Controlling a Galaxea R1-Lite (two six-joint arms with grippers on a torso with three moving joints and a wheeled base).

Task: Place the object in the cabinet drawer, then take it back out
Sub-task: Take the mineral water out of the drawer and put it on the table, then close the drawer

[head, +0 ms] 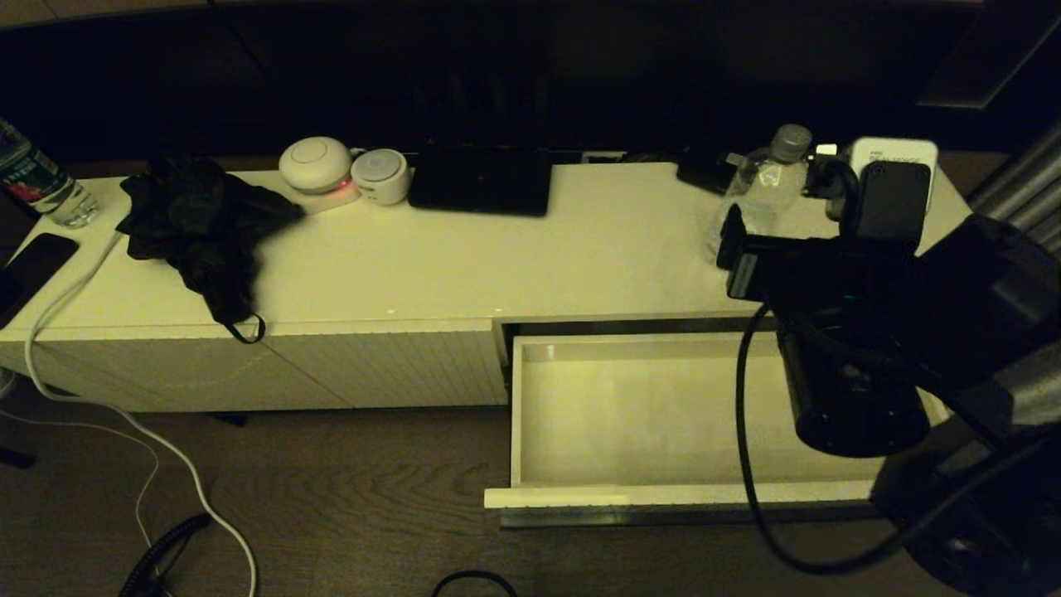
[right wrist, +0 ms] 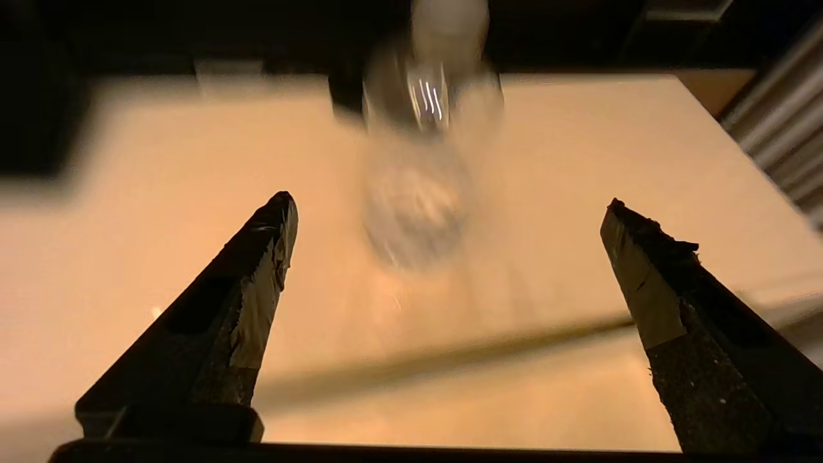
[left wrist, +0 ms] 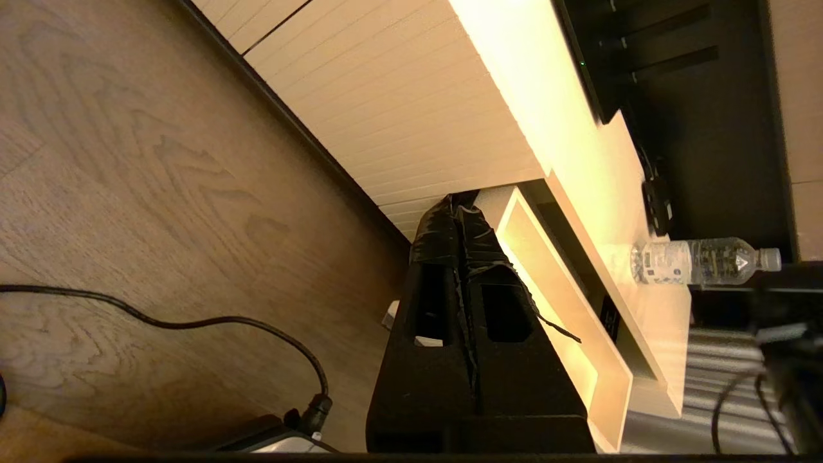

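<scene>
The small clear bottle (head: 767, 178) with a grey-white cap stands upright on the cabinet top at the back right; it also shows as bottle (left wrist: 701, 260) and, blurred, as bottle (right wrist: 424, 167). The white drawer (head: 663, 414) is pulled out below it and holds nothing; in the left wrist view it is the drawer (left wrist: 566, 321). My right arm (head: 829, 274) reaches over the drawer's right end. The right gripper (right wrist: 450, 202) is open, aimed at the bottle and short of it, fingers apart on either side. The left gripper (left wrist: 458, 199) is shut, in front of the cabinet, above the floor.
A black cloth (head: 199, 224) lies on the cabinet's left. Two white round devices (head: 315, 164) and a dark tablet (head: 481, 178) sit at the back. A red-green labelled bottle (head: 37, 178) and phone (head: 33, 265) are far left. A white cable (head: 124, 414) runs over the floor.
</scene>
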